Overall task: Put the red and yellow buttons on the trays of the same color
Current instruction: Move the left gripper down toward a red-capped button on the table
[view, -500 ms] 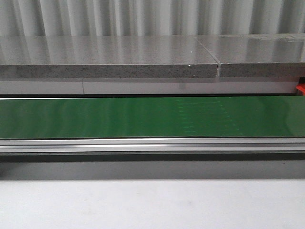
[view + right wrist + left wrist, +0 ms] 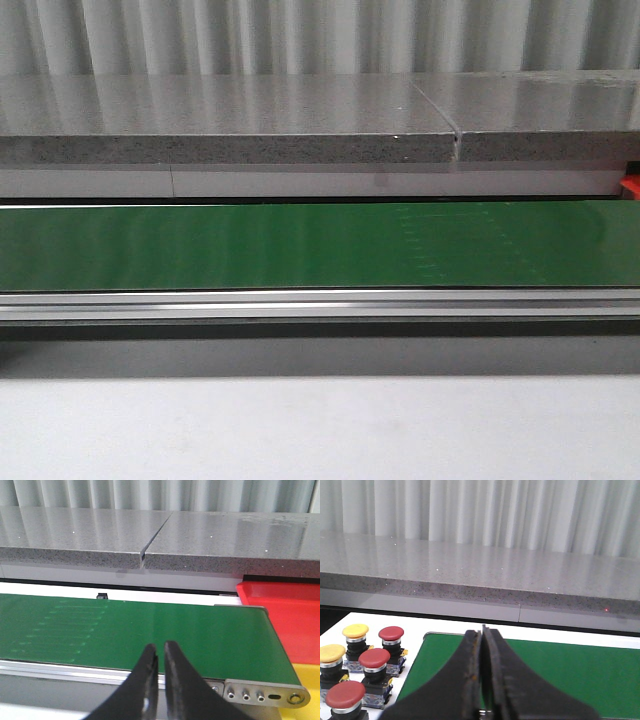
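While the left end effector sits with its dark fingers pressed together and empty, a cluster of push buttons stands just beside it on the white tabletop: three red buttons and two yellow buttons, all upright and close together. Beyond them runs the green conveyor belt, bare in the front view. Near its far end, the right end effector shows a thin gap between its fingertips, gripping nothing. Past the belt's roller lie the red tray and the yellow tray, touching. Behind everything stretches a grey stone ledge.
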You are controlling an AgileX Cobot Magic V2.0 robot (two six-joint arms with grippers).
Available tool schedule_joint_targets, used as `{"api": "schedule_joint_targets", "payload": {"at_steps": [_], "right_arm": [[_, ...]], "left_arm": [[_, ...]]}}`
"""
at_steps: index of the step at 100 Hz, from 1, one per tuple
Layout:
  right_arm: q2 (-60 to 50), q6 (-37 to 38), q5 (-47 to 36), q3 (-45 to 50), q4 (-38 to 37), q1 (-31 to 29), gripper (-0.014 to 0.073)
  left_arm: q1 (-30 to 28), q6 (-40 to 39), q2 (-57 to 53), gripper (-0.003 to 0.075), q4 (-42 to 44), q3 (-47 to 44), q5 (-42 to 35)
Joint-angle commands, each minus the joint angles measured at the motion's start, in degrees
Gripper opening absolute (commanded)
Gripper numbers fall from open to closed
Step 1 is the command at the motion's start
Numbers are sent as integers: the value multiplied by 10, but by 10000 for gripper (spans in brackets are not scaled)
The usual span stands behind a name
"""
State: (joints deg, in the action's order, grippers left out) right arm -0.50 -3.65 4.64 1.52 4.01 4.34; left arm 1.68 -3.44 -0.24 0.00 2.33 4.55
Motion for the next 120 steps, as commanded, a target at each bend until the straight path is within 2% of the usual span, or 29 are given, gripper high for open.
{"api": "schedule_joint_targets", "payload": {"at_steps": [1, 15, 30, 44, 56, 87, 94, 100, 101, 113, 120], "right_arm": [[-4, 0, -46, -8, -4, 0, 55], [-4, 0, -46, -8, -4, 0, 55], [-4, 0, -46, -8, -4, 0, 55], [-4, 0, -46, -8, -4, 0, 55], [-4, 0, -46, -8, -4, 0, 55], [-4, 0, -46, -8, -4, 0, 55], [-4, 0, -46, -8, -4, 0, 55], [-4, 0, -46, -8, -4, 0, 55], [-4, 0, -46, -8, -4, 0, 55], [-4, 0, -46, -8, -4, 0, 55], [-4, 0, -46, -8, -4, 0, 55]], "left_arm": [[3, -5, 11, -21, -6, 58, -7], [3, -5, 97, -21, -6, 165, 97], [3, -5, 216, -21, -5, 303, 267], [3, -5, 307, -21, -5, 406, 387], [3, -5, 363, -21, -5, 438, 410], [3, -6, 425, -9, -20, 436, 408], [3, -6, 435, 54, -33, 432, 420], [3, -6, 446, 179, -44, 430, 433], [3, -6, 446, 179, -44, 430, 433], [3, -26, 468, 500, -46, 430, 459], [3, -33, 479, 617, -46, 430, 466]]}}
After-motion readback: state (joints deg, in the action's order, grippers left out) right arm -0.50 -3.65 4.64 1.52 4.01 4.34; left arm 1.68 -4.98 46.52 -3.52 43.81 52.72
